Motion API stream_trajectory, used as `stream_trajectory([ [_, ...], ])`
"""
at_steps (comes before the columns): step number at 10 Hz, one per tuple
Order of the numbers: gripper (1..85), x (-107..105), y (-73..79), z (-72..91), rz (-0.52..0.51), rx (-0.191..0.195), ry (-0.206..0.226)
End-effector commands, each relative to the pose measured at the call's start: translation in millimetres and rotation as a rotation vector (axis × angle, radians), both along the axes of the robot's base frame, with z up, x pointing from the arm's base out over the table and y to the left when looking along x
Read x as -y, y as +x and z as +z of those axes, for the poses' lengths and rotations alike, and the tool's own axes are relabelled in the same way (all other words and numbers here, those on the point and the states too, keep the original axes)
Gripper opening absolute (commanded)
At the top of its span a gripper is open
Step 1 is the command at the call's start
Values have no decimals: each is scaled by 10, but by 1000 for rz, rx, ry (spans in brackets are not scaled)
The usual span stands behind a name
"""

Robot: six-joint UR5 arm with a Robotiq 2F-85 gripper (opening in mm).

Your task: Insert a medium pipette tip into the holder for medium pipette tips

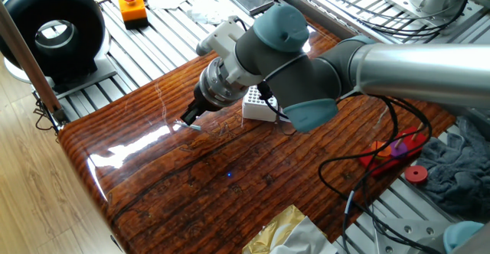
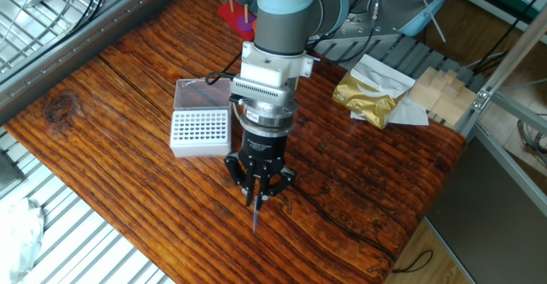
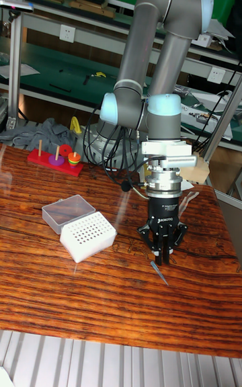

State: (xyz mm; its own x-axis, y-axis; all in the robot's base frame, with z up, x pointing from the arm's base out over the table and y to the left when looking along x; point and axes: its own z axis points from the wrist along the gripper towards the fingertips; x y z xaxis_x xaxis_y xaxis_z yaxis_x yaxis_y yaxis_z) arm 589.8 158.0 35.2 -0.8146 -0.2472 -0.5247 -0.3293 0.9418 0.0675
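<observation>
The tip (image 3: 158,272) lies free on the table beside the slightly open fingers of the gripper (image 3: 162,256), and its point rests on the wood. It is judged very light, thin-walled and slick, so it could easily be tilted or bent when gripped. The holder (image 2: 200,132) stands near, its lid (image 3: 67,211) folded back and its holes uncovered. Bare wood lies between them; the table edge is well away from the gripper.
</observation>
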Motion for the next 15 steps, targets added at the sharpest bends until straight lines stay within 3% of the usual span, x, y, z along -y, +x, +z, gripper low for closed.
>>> stream_trajectory([
  [1,230,36,-31,-18,-4,-18,-3],
  [3,223,-22,-49,-12,-20,-31,31],
  [5,220,48,-38,-25,-29,-28,5],
  [12,207,70,-12,-49,-41,-31,4],
  [15,190,-14,-12,-163,-63,-78,53],
])
